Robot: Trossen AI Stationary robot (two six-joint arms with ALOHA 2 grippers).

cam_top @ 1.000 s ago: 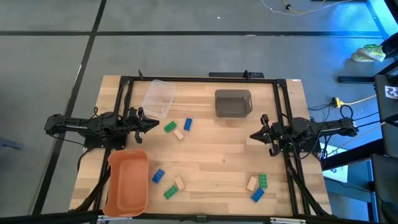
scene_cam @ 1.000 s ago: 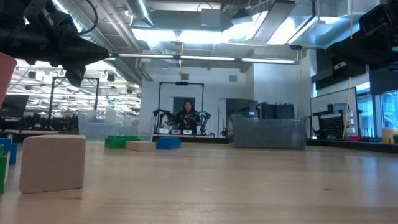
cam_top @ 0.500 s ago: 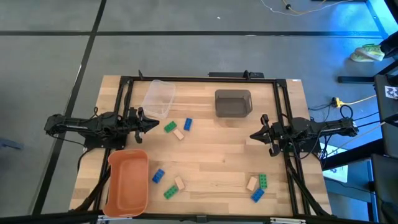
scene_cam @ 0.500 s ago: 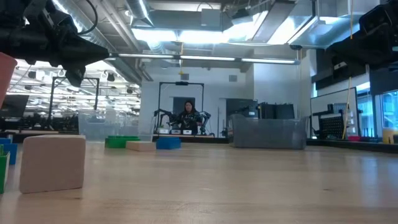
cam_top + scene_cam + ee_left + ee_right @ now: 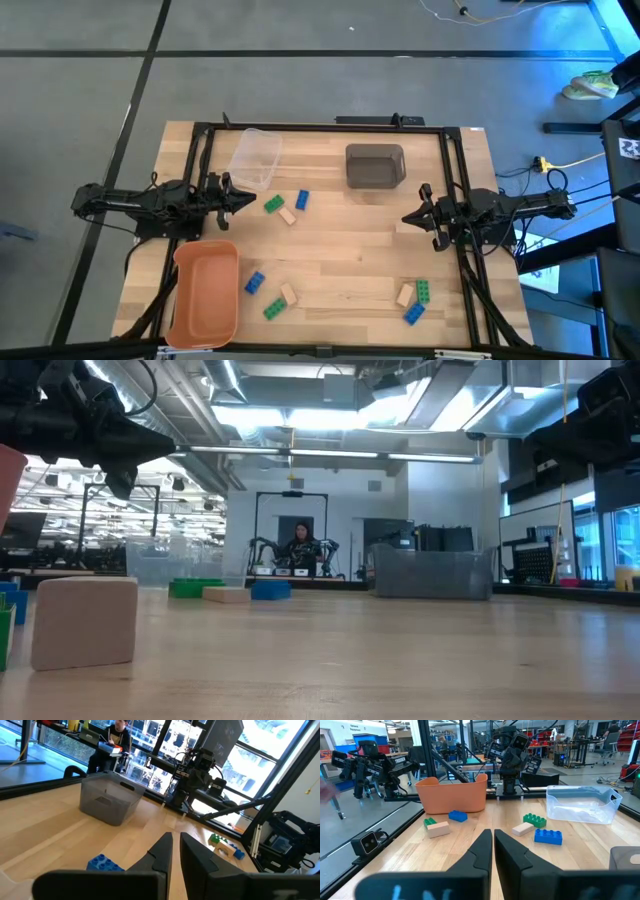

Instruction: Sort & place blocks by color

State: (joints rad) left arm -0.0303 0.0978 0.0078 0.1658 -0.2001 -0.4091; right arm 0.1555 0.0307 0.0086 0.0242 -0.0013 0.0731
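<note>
9 blocks (image 5: 274,204) scattered, both pincers closed

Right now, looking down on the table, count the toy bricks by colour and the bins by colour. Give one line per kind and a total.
Blue bricks: 3
Green bricks: 3
Tan bricks: 3
Orange bin: 1
Clear bin: 1
Grey bin: 1
Total: 9 bricks and 3 bins, 12 things

A robotics lab: other robot arms (image 5: 512,750) on stands, workbenches, glass partitions.
</note>
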